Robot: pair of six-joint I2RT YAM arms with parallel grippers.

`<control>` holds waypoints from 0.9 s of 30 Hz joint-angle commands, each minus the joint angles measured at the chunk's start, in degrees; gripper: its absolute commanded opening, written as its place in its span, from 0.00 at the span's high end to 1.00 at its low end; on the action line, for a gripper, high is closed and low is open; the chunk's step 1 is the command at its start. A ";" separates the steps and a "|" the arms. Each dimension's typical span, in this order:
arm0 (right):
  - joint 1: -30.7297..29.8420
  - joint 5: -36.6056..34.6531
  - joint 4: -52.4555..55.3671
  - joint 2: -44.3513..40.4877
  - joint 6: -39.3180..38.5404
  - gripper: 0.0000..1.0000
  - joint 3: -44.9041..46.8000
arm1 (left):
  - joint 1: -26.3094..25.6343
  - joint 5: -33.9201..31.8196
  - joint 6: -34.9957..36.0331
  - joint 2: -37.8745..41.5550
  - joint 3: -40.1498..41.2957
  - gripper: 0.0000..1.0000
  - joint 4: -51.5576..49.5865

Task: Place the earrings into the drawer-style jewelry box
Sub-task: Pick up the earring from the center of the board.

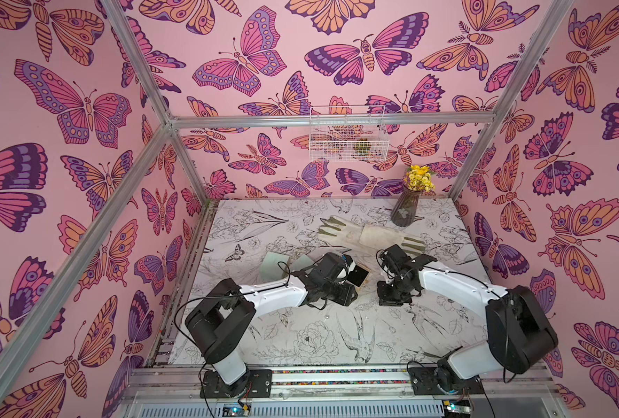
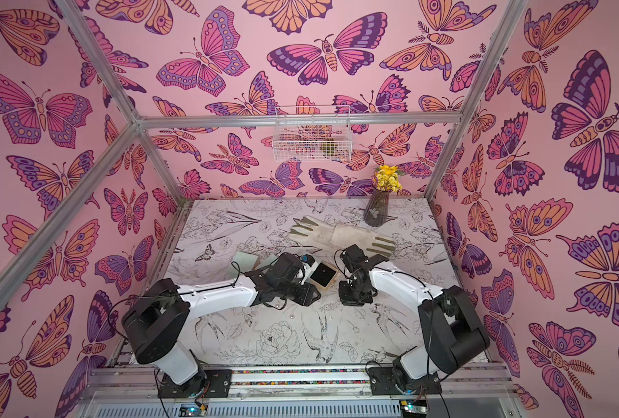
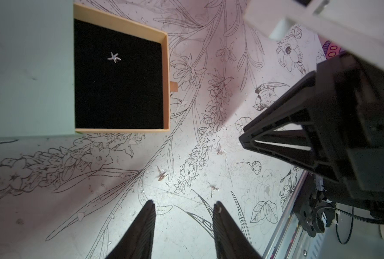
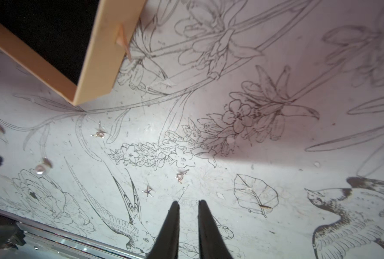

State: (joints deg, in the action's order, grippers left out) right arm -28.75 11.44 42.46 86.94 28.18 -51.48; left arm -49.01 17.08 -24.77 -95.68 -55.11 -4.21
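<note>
TABLETOP RIG: A star earring (image 3: 114,57) lies on the black lining of the pulled-out drawer (image 3: 166,67), clear of its tan walls. The drawer juts from the pale green box (image 3: 29,67) toward 3 o'clock, as both top views show it (image 1: 358,277), near the middle of the table (image 1: 300,224). Three loose earrings (image 3: 162,175) sit apart from one another on the bare table, just off the drawer's open end and between the two arms.

The left gripper (image 3: 184,203) hangs over the table at the drawer's 6 o'clock, its fingers a moderate way apart and holding nothing; the loose earrings lie just beyond its tips. The right gripper (image 4: 188,201), at the drawer's 3 o'clock, points down at the same patch with only a narrow gap between its fingers and nothing in it. The nearest earring (image 4: 181,176) lies just past its tips. Two pearls (image 4: 41,167) rest on the table to one side of that gripper.

Farther out, a pair of pale gloves (image 1: 366,235) lies flat at the drawer's 12 o'clock. A dark vase (image 1: 405,208) of yellow flowers stands at 1 o'clock by the back wall, where a white wire basket (image 1: 346,135) hangs.
</note>
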 commanded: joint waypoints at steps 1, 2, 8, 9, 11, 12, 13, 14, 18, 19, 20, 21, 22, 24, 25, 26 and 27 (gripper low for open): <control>-1.71 -0.09 0.37 2.32 -4.08 0.80 -2.25 | -0.38 -0.12 -0.89 0.32 1.05 0.55 1.36; -1.98 -0.04 0.26 2.71 -5.26 0.80 -2.39 | -0.38 -0.28 -0.89 0.48 1.22 0.55 1.31; -2.46 1.29 -0.44 5.36 -9.51 0.79 -3.42 | -0.38 -0.73 -0.89 0.58 1.82 0.54 1.39; -2.75 0.76 -0.19 5.69 -9.89 0.79 -3.58 | -0.38 -0.75 -0.93 0.54 1.85 0.54 1.36; -3.13 -0.10 0.11 5.96 -10.30 0.79 -3.79 | -0.38 -0.81 -0.98 0.54 1.76 0.54 1.34; -3.15 -0.10 0.16 6.12 -10.34 0.79 -3.79 | -0.38 -0.87 -0.98 0.50 1.76 0.54 1.31; -3.15 -0.18 0.01 6.26 -10.39 0.79 -3.86 | -0.34 -0.87 -0.98 0.33 1.68 0.54 1.35; -3.15 -0.17 -0.02 6.39 -10.35 0.79 -3.83 | -0.38 -0.76 -0.94 0.24 1.63 0.54 1.35; -3.15 -1.05 0.51 7.00 -10.43 0.79 -4.23 | -0.38 -0.65 -0.97 -0.12 1.58 0.54 1.38; -3.15 -1.15 0.52 7.14 -10.44 0.79 -4.24 | -0.38 -0.65 -0.98 -0.12 1.59 0.54 1.32; -3.15 -1.16 0.51 7.33 -10.37 0.79 -4.15 | -0.38 -0.65 -0.98 -0.08 1.59 0.54 1.31; -3.17 -0.93 0.45 7.44 -10.35 0.79 -4.15 | -0.38 -0.65 -0.98 -0.07 1.59 0.54 1.38; -3.15 -0.74 0.31 7.64 -10.34 0.79 -4.13 | -0.38 -0.65 -0.98 -0.12 1.59 0.54 1.31; -3.15 -0.47 0.21 7.85 -10.25 0.80 -4.15 | -0.38 -0.57 -0.98 -0.16 1.59 0.54 1.31; -3.15 -0.42 0.17 7.98 -10.29 0.80 -4.07 | -0.38 -0.49 -0.98 -0.13 1.59 0.54 1.37; -3.15 -0.48 0.09 8.08 -10.19 0.80 -4.06 | -0.38 -0.47 -0.98 -0.19 1.58 0.55 1.35; -3.15 -0.46 0.17 8.23 -10.17 0.80 -4.06 | -0.38 -0.47 -0.98 -0.22 1.59 0.54 1.32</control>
State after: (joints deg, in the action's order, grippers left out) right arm -31.64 11.35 41.78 94.13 18.57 -54.22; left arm -49.17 16.69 -25.82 -95.68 -54.22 -3.03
